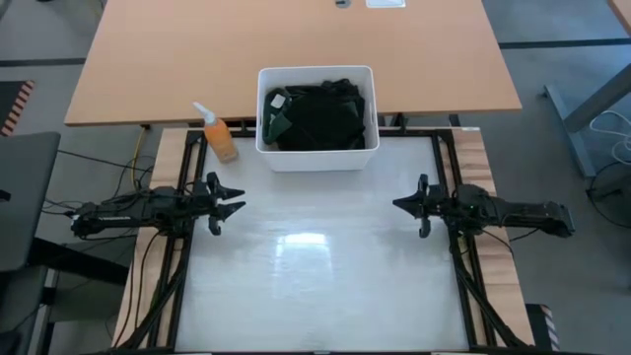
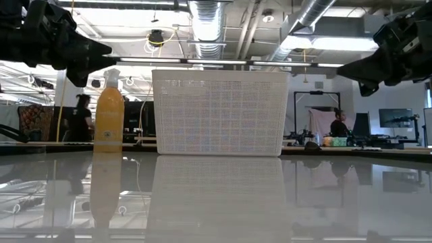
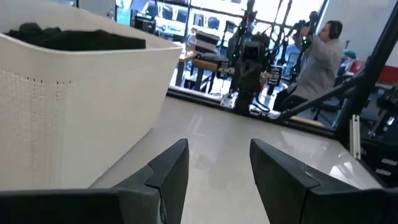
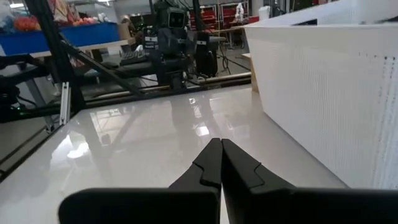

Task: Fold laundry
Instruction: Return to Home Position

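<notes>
The laundry (image 1: 320,116) is a heap of dark garments lying inside the white plastic bin (image 1: 266,108) at the table's far middle; its top also shows over the bin's rim as the laundry (image 3: 74,38) in the left wrist view. My left gripper (image 1: 239,205) hovers open at the table's left side, pointing level toward the right, with nothing between its fingers (image 3: 168,171). My right gripper (image 1: 398,204) hovers shut at the table's right side, pointing level toward the left, its fingers (image 4: 211,165) together and empty.
An orange spray bottle (image 1: 219,133) stands just left of the bin. The glossy white tabletop (image 1: 315,276) stretches between the two arms. A wooden table (image 1: 296,39) lies beyond the bin. A person (image 3: 314,50) stands in the room behind the table.
</notes>
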You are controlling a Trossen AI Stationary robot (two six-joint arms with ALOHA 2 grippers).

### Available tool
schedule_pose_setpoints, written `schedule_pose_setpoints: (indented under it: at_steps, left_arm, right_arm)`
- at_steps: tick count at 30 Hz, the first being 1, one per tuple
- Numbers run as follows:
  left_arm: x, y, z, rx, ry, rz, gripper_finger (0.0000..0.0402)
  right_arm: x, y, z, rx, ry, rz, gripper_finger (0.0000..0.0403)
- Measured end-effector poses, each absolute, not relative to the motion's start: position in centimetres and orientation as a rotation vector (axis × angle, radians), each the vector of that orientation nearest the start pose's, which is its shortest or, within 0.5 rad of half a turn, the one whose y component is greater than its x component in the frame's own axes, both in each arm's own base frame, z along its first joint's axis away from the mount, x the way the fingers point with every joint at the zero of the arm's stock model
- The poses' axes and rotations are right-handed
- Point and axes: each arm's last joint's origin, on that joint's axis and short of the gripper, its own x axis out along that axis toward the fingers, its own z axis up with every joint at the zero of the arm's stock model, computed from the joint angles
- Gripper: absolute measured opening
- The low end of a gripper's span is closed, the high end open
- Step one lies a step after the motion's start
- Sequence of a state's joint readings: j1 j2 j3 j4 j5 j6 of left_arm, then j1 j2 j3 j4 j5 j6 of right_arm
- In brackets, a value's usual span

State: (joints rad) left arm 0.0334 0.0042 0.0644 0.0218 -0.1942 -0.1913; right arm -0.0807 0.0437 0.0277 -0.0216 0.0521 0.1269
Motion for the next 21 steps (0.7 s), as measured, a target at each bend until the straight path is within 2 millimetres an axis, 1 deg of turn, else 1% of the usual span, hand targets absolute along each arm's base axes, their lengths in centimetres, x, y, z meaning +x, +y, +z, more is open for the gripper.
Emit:
schedule_pose_setpoints:
  at_steps: [6, 9, 12, 21]
  left_arm:
    - [9.3, 0.9, 18.2, -0.201, -0.051, 0.22, 0.016]
    - [9.3, 0.9, 17.8, -0.246, -0.018, 0.224, 0.016]
    - [9.3, 0.9, 17.4, -0.247, 0.023, 0.228, 0.016]
    - [9.3, 0.9, 17.4, -0.269, 0.032, 0.229, 0.016]
  right_arm:
    - [9.9, -1.0, 16.7, 0.123, 0.036, -0.136, 0.0031]
    - [9.9, -1.0, 16.7, 0.123, 0.037, -0.136, 0.0034]
    - [9.9, -1.0, 16.7, 0.124, 0.038, -0.136, 0.0035]
    - [9.9, -1.0, 16.6, 0.124, 0.041, -0.136, 0.0035]
